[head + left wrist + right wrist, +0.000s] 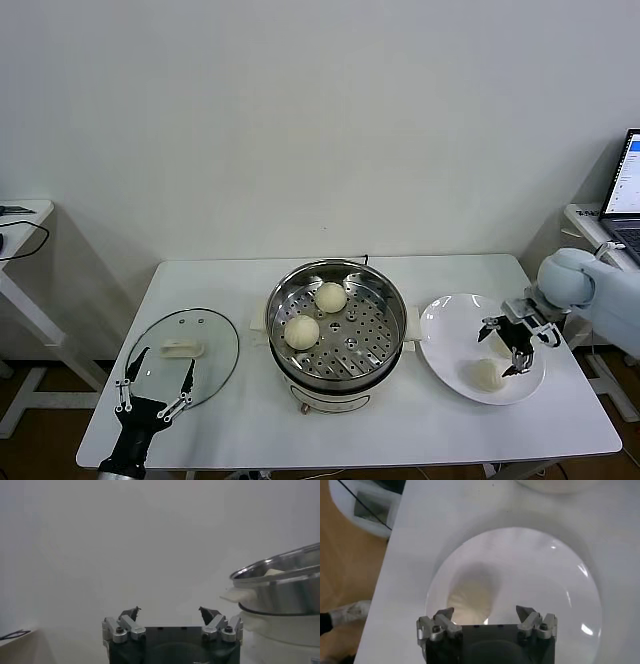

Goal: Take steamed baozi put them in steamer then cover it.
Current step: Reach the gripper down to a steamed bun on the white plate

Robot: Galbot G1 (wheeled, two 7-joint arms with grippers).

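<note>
The steel steamer (375, 335) stands mid-table with two steamed baozi on its perforated tray, one (331, 296) at the back and one (301, 331) nearer the front left. A third baozi (488, 374) lies on the white plate (450, 330) to the right. My right gripper (502, 352) hovers open over that plate, just behind the bun. In the right wrist view the baozi (472, 592) lies ahead of the open right gripper (485, 612), nearer one finger, untouched. The glass cover (205, 330) lies flat at the left. My left gripper (155, 385) stands open over its near edge, holding nothing.
A laptop (625, 190) sits on a stand at the far right. A small side table with a cable (20, 225) stands at the far left. In the left wrist view the steamer's rim (280, 567) rises to one side of the open left gripper (170, 612).
</note>
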